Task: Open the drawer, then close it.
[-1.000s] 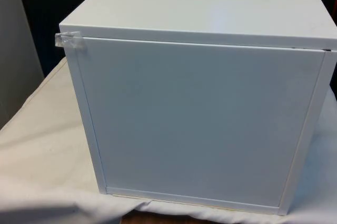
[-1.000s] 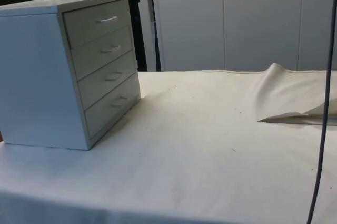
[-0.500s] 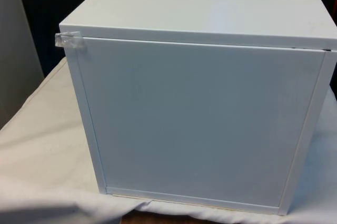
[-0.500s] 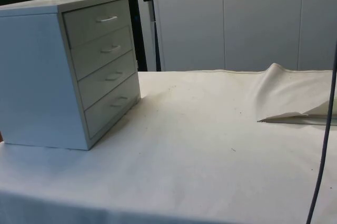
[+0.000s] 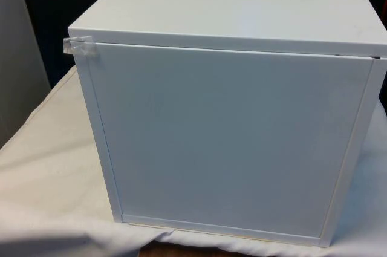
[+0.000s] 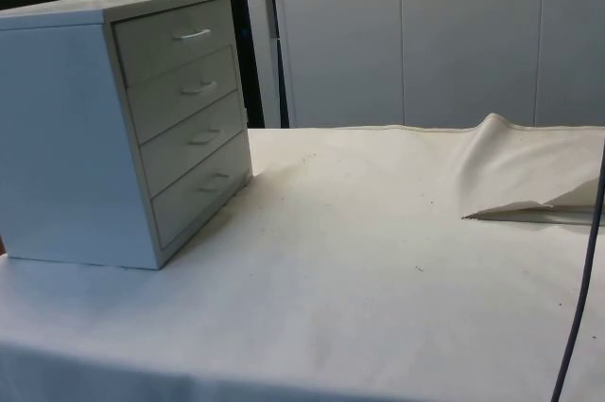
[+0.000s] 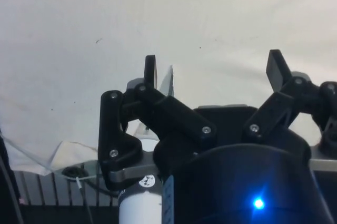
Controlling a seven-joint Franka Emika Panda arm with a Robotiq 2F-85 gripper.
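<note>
Pincer (image 7: 213,68) fingers spread apart, empty, hanging over bare cloth-covered surface (image 6: 378,260), well apart from the chest of drawers (image 6: 113,128). All four drawers are shut (which one isn't specified). Rigid, likely slides easily; hook the slim top handle (image 6: 192,35).

White chest of drawers seen from its plain back, standing on the cloth-covered table.

The white, box-shaped chest of drawers (image 5: 230,136) turns a smooth, unbroken back panel toward the camera, framed by narrow white edge strips, with its flat top slab overhanging slightly. A small piece of clear tape (image 5: 80,46) clings to the upper corner on the front view's left. The chest rests on the creased white tablecloth (image 5: 42,172), which spreads out at the front view's left.
</note>
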